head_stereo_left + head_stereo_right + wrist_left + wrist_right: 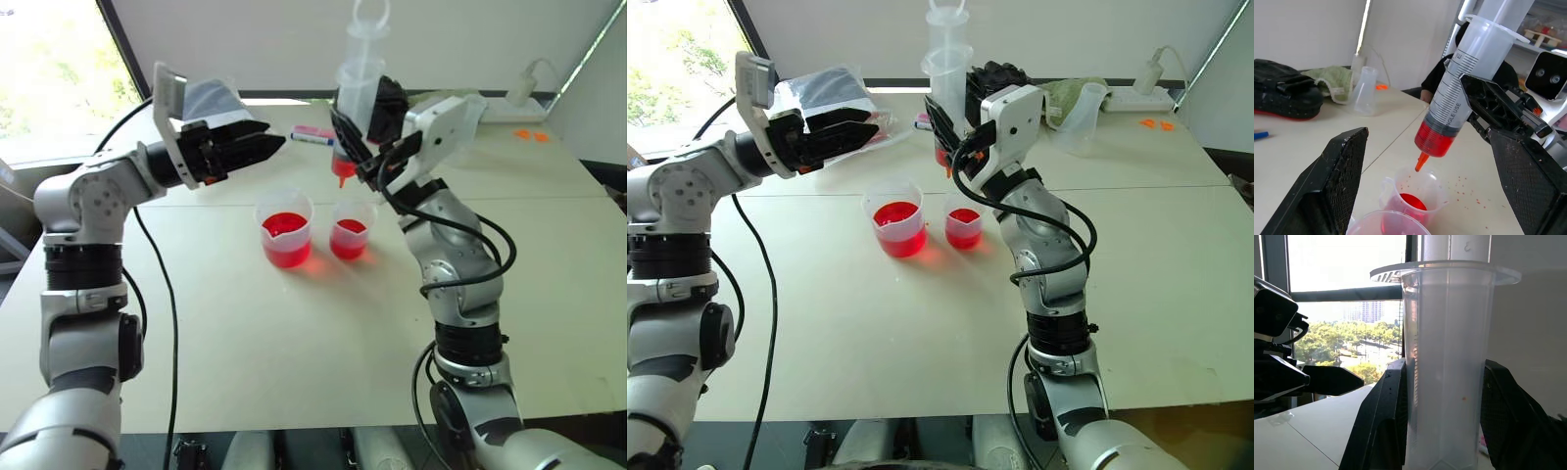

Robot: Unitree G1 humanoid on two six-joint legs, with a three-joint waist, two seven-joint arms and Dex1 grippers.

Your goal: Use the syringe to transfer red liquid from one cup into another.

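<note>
Syringe loaded and held over the small cup, my left gripper spread and waiting.

Head view: my right gripper (pixel 364 137) pinches the syringe (pixel 355 93) by its barrel at upper centre, tip above the smaller cup (pixel 351 230); the spouted beaker (pixel 285 229) stands just left of it on the counter (pixel 294 333). Left wrist view: red liquid (pixel 1435 138) fills the barrel's lower end, left gripper (pixel 1435 196) wide apart. Right wrist view: smooth, stiff, probably slippery plastic; I'd grip mid-barrel, firmly, leaving the plunger ring free.
</note>
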